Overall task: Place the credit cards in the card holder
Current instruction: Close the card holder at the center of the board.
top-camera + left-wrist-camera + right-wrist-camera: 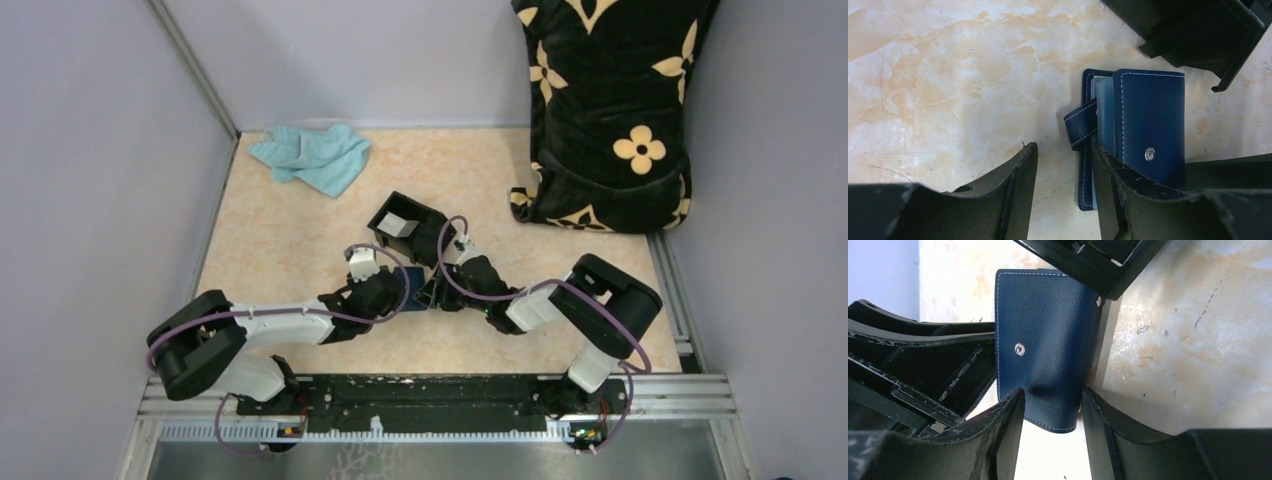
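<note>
Holder point(1048, 340) looked light, soft leather, dimpled near right gripper point(1053, 392). Left gripper point(1063, 150) was spread near tab point(1080, 125). Judged slick; best taken at stitched edge.

Left arm point(280, 322): elbow folded back and out to the left, forearm stretched low toward the card holder point(1048, 325). Left gripper point(1063, 155) sits at the card holder's left side, jaws parted. One finger point(1120, 200) overlaps the card holder's near corner, the other stands off beside it; nothing pinched between them.

Right arm point(600, 310): elbow raised out to the right, forearm angled back in toward the card holder from its right side. Right gripper point(1053, 395) part open over the card holder's cover near one end, fingers point(1003, 440) on either side, leather dimpled between them.

Both wrists low over the card holder, the grippers nearly tip to tip in the top view
</note>
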Robot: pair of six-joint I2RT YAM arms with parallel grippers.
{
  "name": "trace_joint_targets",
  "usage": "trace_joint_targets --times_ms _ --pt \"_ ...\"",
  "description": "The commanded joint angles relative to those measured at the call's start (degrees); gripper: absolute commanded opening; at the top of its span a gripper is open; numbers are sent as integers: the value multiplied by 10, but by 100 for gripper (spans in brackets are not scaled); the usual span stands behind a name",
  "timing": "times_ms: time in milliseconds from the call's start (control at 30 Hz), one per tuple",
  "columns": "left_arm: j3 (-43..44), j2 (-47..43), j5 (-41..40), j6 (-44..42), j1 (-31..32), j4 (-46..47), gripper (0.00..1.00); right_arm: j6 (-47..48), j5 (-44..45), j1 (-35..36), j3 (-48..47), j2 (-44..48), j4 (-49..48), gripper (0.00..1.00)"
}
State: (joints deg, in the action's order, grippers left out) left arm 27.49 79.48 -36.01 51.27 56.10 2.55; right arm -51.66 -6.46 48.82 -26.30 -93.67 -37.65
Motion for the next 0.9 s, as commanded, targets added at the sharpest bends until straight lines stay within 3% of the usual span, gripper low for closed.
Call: trace_joint_targets --times_ms 0,233,567,667,867 --pt "-37 47 86 30 -1 -68 52 -37 -21 -1 43 -63 -47 47" --pt "-30 77 103 30 -1 -73 50 -85 -47 -1 78 -121 -215 47" --pt "-37 102 120 34 -1 -69 46 -98 -54 -1 53 -164 -238 47" --pt "-38 106 126 31 -1 -67 45 -105 -57 -1 43 -172 -240 39" --pt "-29 105 136 23 -1 -76 44 -120 -66 -3 32 -178 -253 7"
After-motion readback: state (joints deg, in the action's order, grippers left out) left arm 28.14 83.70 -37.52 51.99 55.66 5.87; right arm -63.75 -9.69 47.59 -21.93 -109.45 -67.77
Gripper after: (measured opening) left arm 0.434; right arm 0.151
